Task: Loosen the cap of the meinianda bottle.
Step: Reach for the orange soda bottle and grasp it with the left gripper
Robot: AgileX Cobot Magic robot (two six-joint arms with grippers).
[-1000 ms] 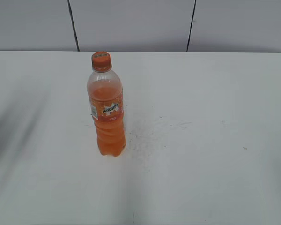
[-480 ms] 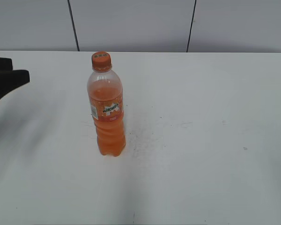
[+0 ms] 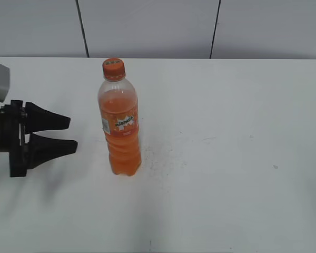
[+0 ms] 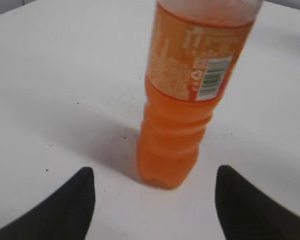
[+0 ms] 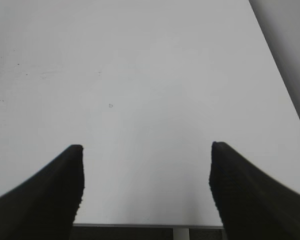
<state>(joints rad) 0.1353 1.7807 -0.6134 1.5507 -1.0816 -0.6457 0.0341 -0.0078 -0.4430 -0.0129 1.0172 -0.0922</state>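
The meinianda bottle (image 3: 121, 126) stands upright on the white table, full of orange drink, with its orange cap (image 3: 114, 68) on top. My left gripper (image 3: 71, 134) is open at the left, level with the bottle's lower half and a short way from it. In the left wrist view the bottle (image 4: 182, 125) stands ahead between my two black fingers (image 4: 65, 207), apart from both; the cap is cut off above. My right gripper (image 5: 147, 150) is open over bare table and holds nothing; it is out of the exterior view.
The white table (image 3: 226, 158) stretches to the right of the bottle, with faint scuff marks (image 3: 163, 158) by its base. A grey panelled wall (image 3: 147, 26) stands behind. The table's near edge (image 5: 140, 226) shows under my right gripper.
My left gripper has come in from the left edge toward the bottle, jaws open. The bottle has not moved.
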